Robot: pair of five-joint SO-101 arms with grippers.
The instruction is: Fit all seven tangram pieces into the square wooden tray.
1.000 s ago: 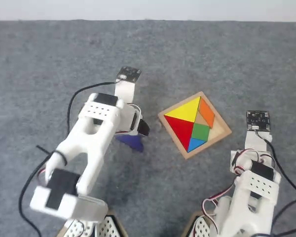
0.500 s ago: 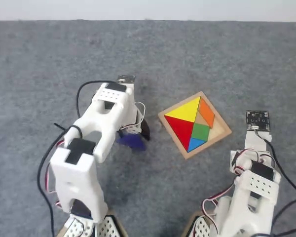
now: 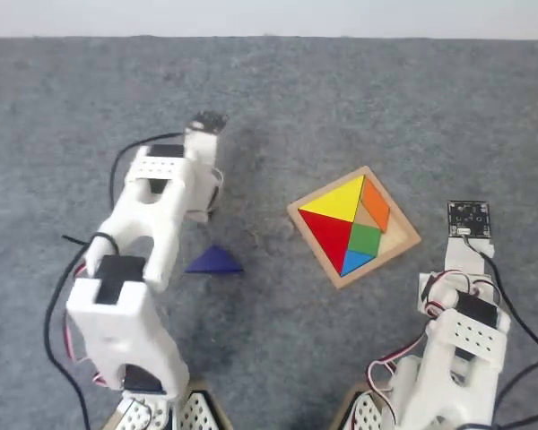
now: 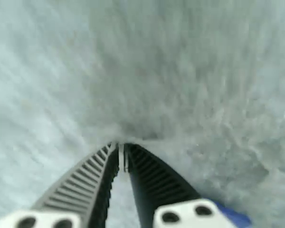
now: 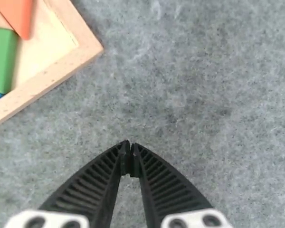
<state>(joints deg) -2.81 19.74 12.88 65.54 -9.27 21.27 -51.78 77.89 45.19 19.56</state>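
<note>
The square wooden tray [image 3: 401, 242] lies right of centre on the grey carpet and holds yellow [image 3: 338, 202], red [image 3: 330, 233], orange [image 3: 375, 203], green [image 3: 365, 238] and light blue [image 3: 354, 261] pieces, with bare wood along its right side. A dark blue triangle [image 3: 215, 262] lies loose on the carpet to the tray's left. The left arm [image 3: 166, 193] stands just left of and behind that triangle. My left gripper [image 4: 121, 145] is shut over bare carpet, and the triangle's blue edge [image 4: 236, 217] shows beside its fingers. My right gripper [image 5: 127, 145] is shut and empty, close to the tray's corner [image 5: 61, 59].
The right arm [image 3: 466, 296] stays low at the front right, just beyond the tray's near corner. Grey carpet stretches open behind and to the left. Both arm bases stand at the front edge.
The left arm has swung left and away from the dark blue triangle, which it covered before. The triangle now lies uncovered, slightly further left. The right arm has not moved.
</note>
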